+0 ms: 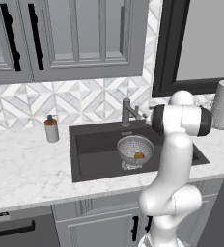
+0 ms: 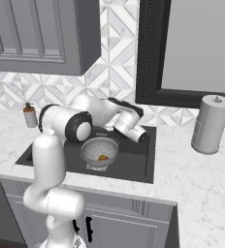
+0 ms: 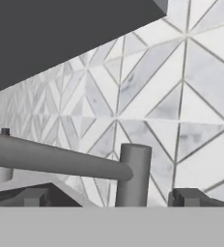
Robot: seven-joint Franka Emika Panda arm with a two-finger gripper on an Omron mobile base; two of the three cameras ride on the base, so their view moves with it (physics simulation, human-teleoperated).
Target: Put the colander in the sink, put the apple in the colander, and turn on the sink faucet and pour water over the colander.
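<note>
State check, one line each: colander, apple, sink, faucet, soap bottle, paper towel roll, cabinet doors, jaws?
colander: upright in the sink, apple inside
apple: resting in the colander's bottom
sink: holds the colander; no water visible
sink faucet: no water running visible
soap bottle: upright on the counter
paper towel roll: upright on the counter
cabinet doors: closed
gripper: jaws open, holding nothing, at the faucet post

Sink faucet [image 3: 133, 176] post stands between the open claw [image 3: 111, 198] tips, seemingly close.

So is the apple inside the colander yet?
Yes, the apple sits inside the colander, which is in the sink.
</note>
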